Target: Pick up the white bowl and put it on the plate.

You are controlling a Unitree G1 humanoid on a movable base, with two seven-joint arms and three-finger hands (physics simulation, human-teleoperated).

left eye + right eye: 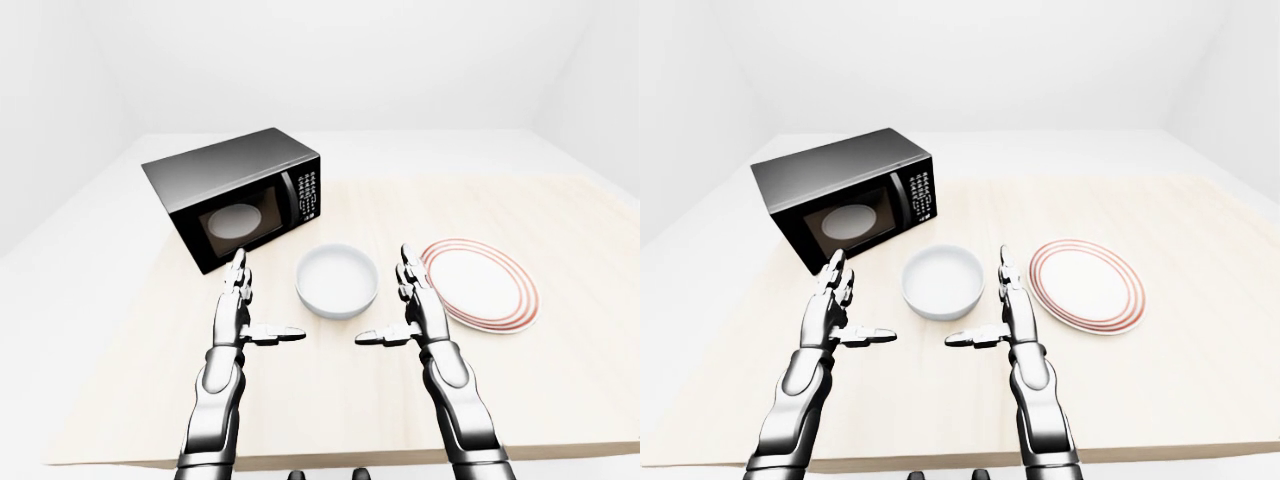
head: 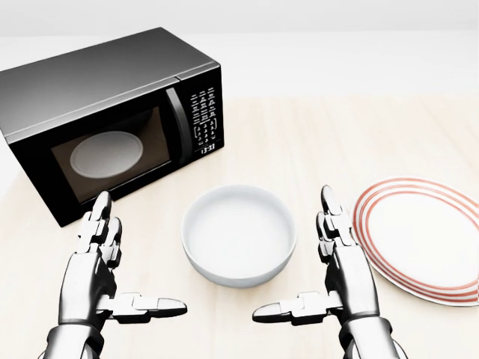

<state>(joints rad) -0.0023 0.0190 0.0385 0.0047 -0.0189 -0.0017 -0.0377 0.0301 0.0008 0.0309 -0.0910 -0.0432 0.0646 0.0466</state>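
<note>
Silver metal arms, my own, reach up from the near edge of a pale wooden desk (image 1: 560, 400). My left hand (image 2: 97, 262) is spread open, its fingers pointing toward the far edge and its thumb sticking out sideways toward the middle of the desk. My right hand (image 2: 340, 265) mirrors it, also open, thumb pointing inward toward the other thumb. Neither hand holds or touches anything.

Just beyond the gap between my two hands sits the white bowl (image 2: 239, 233), upright on the desk and roughly midway between the desk's left and right edges. It is round and plain, and its inside looks empty. My left hand stands off to its left, apart from it; my right hand is close beside its right rim, though I cannot tell whether the fingertips touch it.

To the right of the bowl, just past my right hand, a white plate (image 2: 426, 235) with red rings around its rim lies flat on the desk, near the bowl but not touching it.

Farthest away, toward the desk's far left corner, stands a black microwave oven (image 1: 235, 195), door shut, with a keypad on the right of its face and a pale turntable showing through the window.
</note>
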